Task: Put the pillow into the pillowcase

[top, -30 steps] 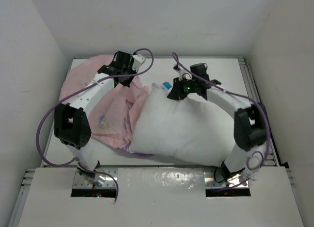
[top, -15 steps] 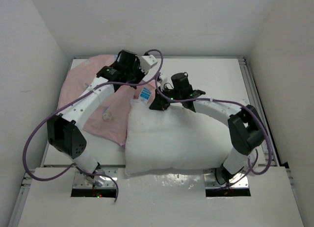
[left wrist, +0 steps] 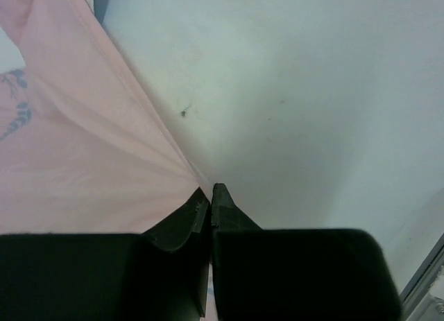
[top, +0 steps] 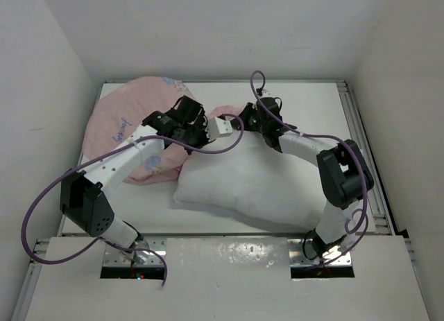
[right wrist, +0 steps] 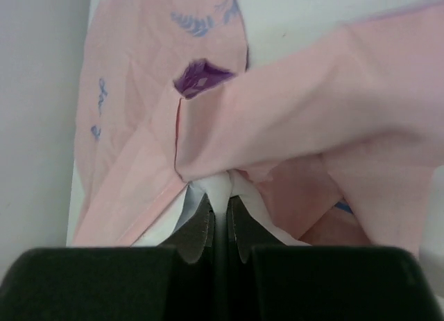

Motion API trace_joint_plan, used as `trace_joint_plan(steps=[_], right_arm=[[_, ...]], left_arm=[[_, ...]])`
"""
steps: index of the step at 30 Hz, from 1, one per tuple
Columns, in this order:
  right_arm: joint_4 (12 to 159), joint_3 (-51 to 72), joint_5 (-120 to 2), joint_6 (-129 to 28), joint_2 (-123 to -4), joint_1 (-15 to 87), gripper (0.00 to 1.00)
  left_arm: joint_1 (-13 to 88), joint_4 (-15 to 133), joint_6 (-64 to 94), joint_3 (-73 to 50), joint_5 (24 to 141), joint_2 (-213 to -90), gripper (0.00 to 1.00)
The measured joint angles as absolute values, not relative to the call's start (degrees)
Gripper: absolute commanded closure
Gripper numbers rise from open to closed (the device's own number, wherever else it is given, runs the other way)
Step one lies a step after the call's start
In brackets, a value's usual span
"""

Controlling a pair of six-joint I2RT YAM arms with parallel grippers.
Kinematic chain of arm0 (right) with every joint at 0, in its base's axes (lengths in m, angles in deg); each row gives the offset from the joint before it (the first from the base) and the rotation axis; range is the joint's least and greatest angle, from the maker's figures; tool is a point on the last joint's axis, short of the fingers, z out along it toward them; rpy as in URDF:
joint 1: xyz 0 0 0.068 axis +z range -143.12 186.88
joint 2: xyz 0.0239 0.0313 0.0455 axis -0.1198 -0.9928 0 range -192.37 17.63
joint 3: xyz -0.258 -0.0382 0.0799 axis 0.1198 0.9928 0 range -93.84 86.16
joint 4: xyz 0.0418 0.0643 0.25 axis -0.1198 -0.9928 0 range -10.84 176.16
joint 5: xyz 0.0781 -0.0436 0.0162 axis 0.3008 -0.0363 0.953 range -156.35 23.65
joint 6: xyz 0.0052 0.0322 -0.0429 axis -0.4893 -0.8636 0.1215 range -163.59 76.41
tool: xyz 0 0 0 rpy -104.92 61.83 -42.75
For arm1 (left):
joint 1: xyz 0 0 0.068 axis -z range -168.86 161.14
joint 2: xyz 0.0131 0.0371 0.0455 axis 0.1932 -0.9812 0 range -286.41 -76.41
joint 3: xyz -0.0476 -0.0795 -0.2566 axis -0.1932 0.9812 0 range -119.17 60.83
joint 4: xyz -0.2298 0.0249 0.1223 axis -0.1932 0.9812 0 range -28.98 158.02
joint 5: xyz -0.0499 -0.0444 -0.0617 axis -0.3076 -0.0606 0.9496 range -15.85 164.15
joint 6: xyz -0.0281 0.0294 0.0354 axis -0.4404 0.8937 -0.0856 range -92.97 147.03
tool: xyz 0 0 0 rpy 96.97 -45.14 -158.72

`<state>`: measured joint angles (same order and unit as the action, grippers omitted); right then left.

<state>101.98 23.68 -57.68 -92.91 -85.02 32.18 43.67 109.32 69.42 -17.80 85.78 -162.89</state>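
Note:
The white pillow (top: 263, 186) lies across the middle of the table, its far left corner tucked under pink fabric. The pillowcase (top: 121, 130) lies bunched at the back left with its pale pink inside showing. My left gripper (top: 201, 135) is at the pillow's left end. In the left wrist view it (left wrist: 211, 193) is shut on the pillowcase's edge (left wrist: 83, 161), beside the pillow (left wrist: 298, 92). My right gripper (top: 244, 121) is at the pillow's far corner. In the right wrist view it (right wrist: 222, 203) is shut on a pinch of pillow (right wrist: 220, 184), with the pillowcase (right wrist: 139, 92) draped over it.
White walls close in the table on the left, back and right. A metal rail (top: 361, 148) runs along the table's right edge. Purple cables (top: 41, 210) loop off both arms. A white panel (top: 222, 265) covers the front edge by the arm bases.
Both grippers have come together near the pillow's far left corner. The pillow has shifted and flattened across the middle. The pillowcase has been pulled so pink fabric now covers that corner.

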Motion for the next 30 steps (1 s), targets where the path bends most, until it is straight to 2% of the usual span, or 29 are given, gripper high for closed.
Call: trace_joint_plan(steps=[2, 3, 4, 5, 6, 7, 8, 9, 13, 14, 15, 16, 17, 18, 19, 21, 22, 23, 24, 27, 29, 30], right_arm=[[101.5, 23.0, -60.0, -94.3, -86.1, 32.3, 0.99], [100.8, 22.4, -61.0, -94.4, -86.7, 32.5, 0.72], [100.3, 21.8, -61.8, -94.4, -87.3, 32.6, 0.54], [100.0, 21.1, -62.4, -94.1, -87.9, 32.6, 0.41], [99.8, 20.4, -63.0, -93.4, -88.3, 32.4, 0.34], [98.9, 19.7, -62.7, -92.0, -88.5, 31.9, 0.1], [97.7, 18.9, -62.1, -90.7, -88.4, 31.2, 0.04], [96.3, 18.2, -61.5, -88.5, -88.1, 30.3, 0.01], [87.8, 17.2, -60.1, -76.8, -82.9, 27.0, 0.01], [85.2, 17.2, -60.4, -73.9, -80.5, 26.5, 0.05], [82.8, 17.2, -60.7, -70.9, -77.9, 26.2, 0.23], [80.7, 17.3, -61.1, -67.5, -74.8, 26.3, 0.58], [79.4, 17.3, -61.5, -64.9, -71.8, 26.7, 1.0], [78.1, 17.4, -61.8, -62.3, -68.5, 27.7, 1.0], [77.4, 17.8, -62.1, -60.9, -65.8, 28.7, 1.0], [76.5, 19.1, -63.2, -57.9, -61.0, 31.9, 0.3], [76.2, 19.9, -63.7, -56.4, -59.3, 34.0, 0.08], [75.6, 20.6, -64.3, -55.3, -58.3, 36.2, 0.01], [74.9, 21.1, -65.0, -54.2, -57.9, 38.3, 0.01], [71.9, 22.6, -66.9, -50.6, -58.9, 45.5, 0.01], [70.6, 24.2, -68.2, -47.4, -59.7, 49.6, 0.01], [70.3, 25.2, -68.9, -45.4, -60.1, 51.4, 0.01]], left_arm=[[44.0, 109.3, 70.4, -17.8, 86.0, -162.9, 0.97], [44.0, 109.3, 70.5, -17.8, 86.1, -163.0, 0.87], [43.8, 109.2, 70.7, -17.8, 86.2, -163.0, 0.78], [43.5, 108.9, 70.4, -17.8, 86.0, -163.1, 0.67], [43.1, 108.2, 69.8, -17.8, 85.5, -163.2, 0.39], [42.6, 107.1, 68.8, -17.8, 84.8, -163.3, 0.32], [42.0, 105.9, 67.2, -17.8, 83.4, -163.4, 0.26], [40.9, 104.4, 65.6, -17.8, 81.8, -163.5, 0.16], [34.3, 100.5, 59.7, -18.2, 76.0, -164.0, 0.09], [33.1, 100.7, 59.1, -18.5, 75.9, -164.0, 0.09], [31.7, 100.9, 58.3, -18.9, 76.1, -164.0, 0.2], [31.0, 101.1, 57.8, -19.1, 76.4, -163.8, 0.33], [30.8, 101.4, 57.5, -19.1, 77.1, -163.4, 0.49], [30.9, 102.0, 57.0, -18.9, 78.0, -162.8, 0.65], [31.4, 102.3, 56.9, -18.3, 79.1, -162.0, 0.65], [32.5, 102.5, 57.0, -15.9, 80.5, -160.4, 0.46], [33.2, 102.6, 56.7, -14.4, 81.1, -160.0, 0.4], [33.6, 102.9, 56.2, -13.5, 81.7, -160.0, 0.34], [33.9, 103.4, 55.7, -12.9, 82.6, -160.7, 0.26], [34.1, 104.1, 53.9, -12.4, 84.6, -164.2, 0.23], [34.0, 102.6, 53.0, -11.6, 84.1, -166.2, 0.3], [33.9, 101.6, 52.4, -11.0, 83.6, -166.9, 0.45]])
